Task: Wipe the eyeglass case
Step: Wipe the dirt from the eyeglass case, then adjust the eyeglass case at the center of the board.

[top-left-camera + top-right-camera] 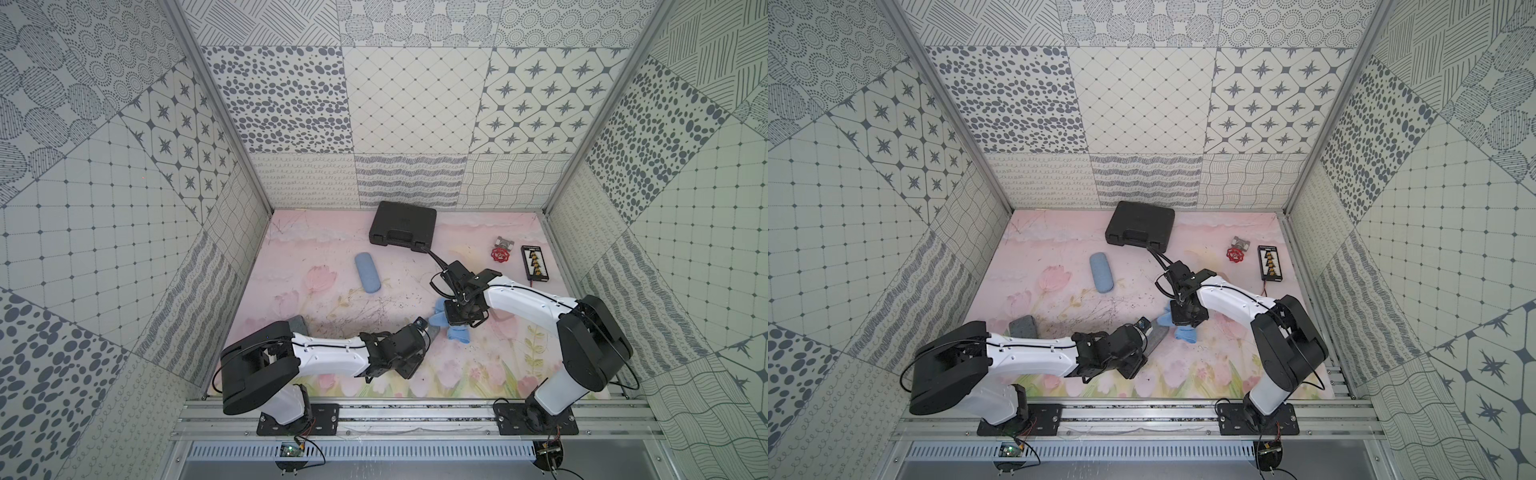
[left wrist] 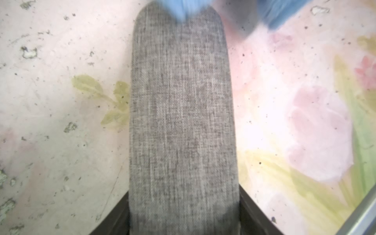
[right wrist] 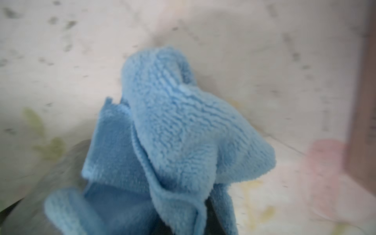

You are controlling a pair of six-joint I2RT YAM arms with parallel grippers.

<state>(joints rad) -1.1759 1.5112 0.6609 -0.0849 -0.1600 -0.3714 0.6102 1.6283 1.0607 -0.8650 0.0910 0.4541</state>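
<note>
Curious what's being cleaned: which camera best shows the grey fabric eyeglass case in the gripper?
Left wrist view: the grey fabric eyeglass case fills it, weave sharp. Both top views show only its tip; the right wrist view, at most a grey blur.

Overhead stereo pair, close wrist views

Patterned gry/wht walls (image 1: 415,124), pink floral mat (image 1: 324,257)

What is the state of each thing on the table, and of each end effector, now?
Grey eyeglass case: closed, gripped at one end by left end effector.
Blue cloth: bunched, gripped by right end effector, at the grey case's free end.
Blue eyeglass case: closed, lying free.
Second grey case: lying free beside the left arm.
Black tool case: closed.
Red valve: lying free.
</note>
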